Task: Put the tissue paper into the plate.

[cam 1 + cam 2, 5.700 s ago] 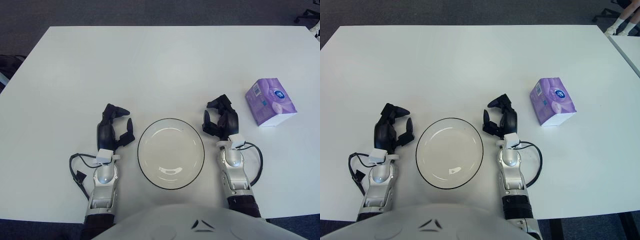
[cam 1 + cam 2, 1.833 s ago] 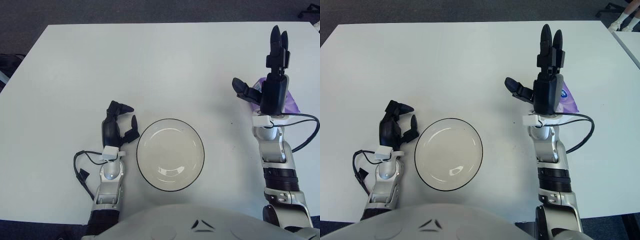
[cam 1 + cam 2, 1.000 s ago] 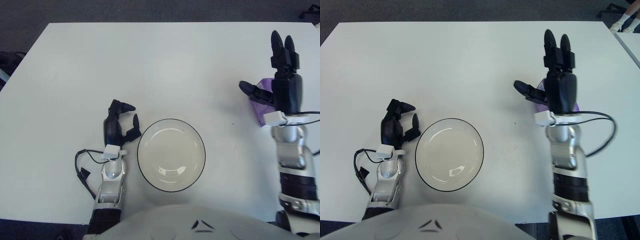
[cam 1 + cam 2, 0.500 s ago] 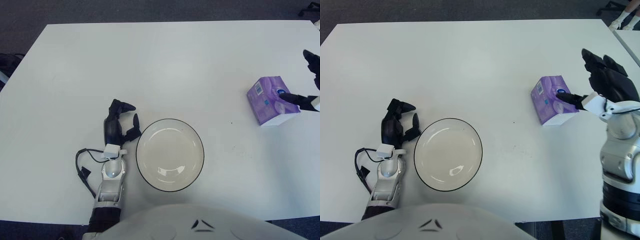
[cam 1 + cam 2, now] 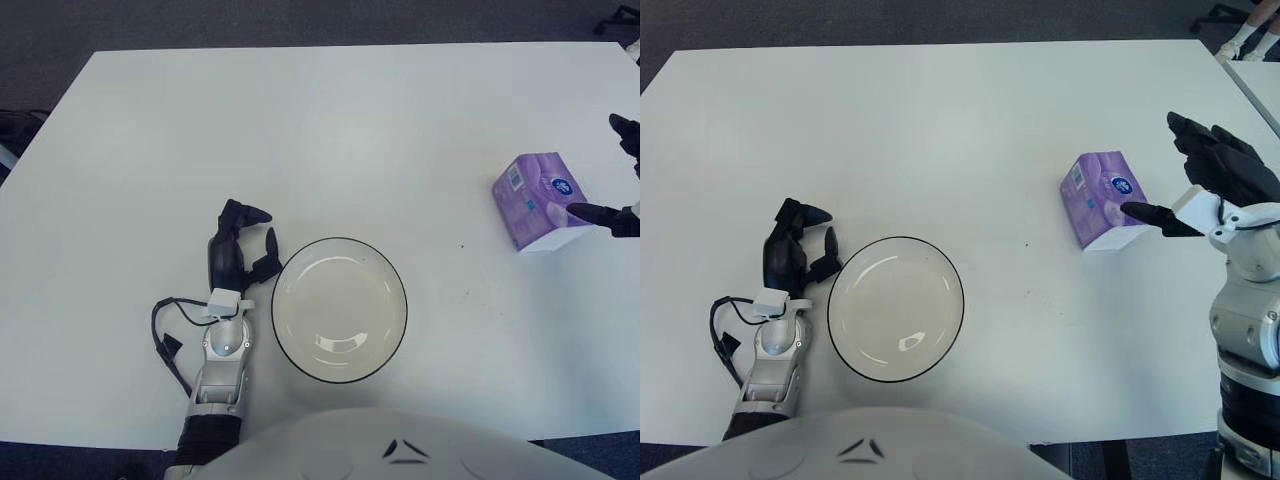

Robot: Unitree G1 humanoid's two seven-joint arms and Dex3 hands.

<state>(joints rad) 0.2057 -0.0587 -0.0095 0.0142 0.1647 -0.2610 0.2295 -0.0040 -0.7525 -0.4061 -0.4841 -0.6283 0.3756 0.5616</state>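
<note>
Purple plastic-wrapped tissue pack [image 5: 1104, 200] lies on the white table [image 5: 940, 130], well right of the round white black-rimmed plate [image 5: 896, 307]. Pack is box-shaped, with a blue oval logo on top, a printed label on its left face and a white near end. Right hand [image 5: 1208, 183] sits just right of the pack, fingers spread, thumb over the near right corner, gripping nothing. Left hand [image 5: 792, 258] shows beside the plate's left rim, fingers curled, empty.

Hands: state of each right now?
Left hand: curled, holding nothing, left of the plate.
Right hand: open, fingers spread beside the tissue pack, not grasping it.
</note>
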